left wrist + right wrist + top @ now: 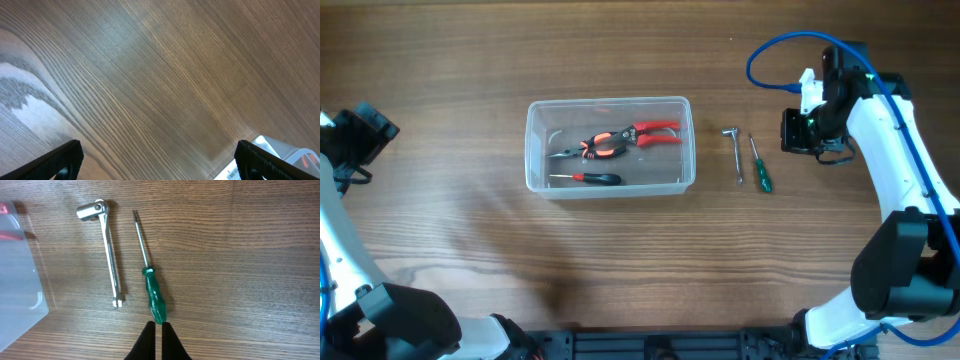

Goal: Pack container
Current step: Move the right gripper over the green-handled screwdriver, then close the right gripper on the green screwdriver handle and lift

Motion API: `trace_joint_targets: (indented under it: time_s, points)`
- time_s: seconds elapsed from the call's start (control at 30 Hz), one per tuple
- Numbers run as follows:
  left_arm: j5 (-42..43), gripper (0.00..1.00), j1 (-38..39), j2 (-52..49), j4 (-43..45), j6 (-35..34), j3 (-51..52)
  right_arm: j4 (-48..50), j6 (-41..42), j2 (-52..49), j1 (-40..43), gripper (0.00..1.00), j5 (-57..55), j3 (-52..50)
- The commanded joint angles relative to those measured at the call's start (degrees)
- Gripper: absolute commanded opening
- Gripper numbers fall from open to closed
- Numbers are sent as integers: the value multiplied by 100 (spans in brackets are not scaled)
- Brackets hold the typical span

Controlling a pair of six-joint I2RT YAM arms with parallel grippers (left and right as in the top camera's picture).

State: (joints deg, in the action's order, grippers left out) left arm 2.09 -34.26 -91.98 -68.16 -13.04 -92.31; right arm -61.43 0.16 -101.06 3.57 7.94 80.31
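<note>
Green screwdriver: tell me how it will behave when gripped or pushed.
The green screwdriver looks rigid: straight metal shaft, moulded handle. Its rounded handle would probably roll if pushed sideways on the wooden table. Slim and small, it is likely light.

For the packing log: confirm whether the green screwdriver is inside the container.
No, the green screwdriver lies on the table to the right of the container, beside the wrench.

surface: brown wood-grain desk (620,270), fills every view | grain: runs along the long edges seen from overhead, in lighter and darker bands | light: soft, even, shadows faint | glare: pale sheen (27,105) on the wood in the left wrist view
</note>
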Motion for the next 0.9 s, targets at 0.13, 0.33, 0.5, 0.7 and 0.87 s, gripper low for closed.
trace_joint_targets:
  time_s: [0.13, 0.33, 0.5, 0.7, 0.87]
  points:
    - [92, 100, -26, -11, -2, -94, -37, 74, 20, 0, -17, 4, 138, 2]
    - [90, 100, -26, -13, -2, -94, -37, 109, -221, 0, -20, 79, 136, 0]
    - [92, 100, -26, -11, -2, -94, -37, 229, -503, -44, -28, 88, 133, -20]
    - [90, 100, -26, -13, -2, -94, -37, 210, -898, -409, -109, 76, 136, -20]
    - [92, 100, -26, -11, -2, -94, -37, 186, -898, -979, -243, 77, 101, -20]
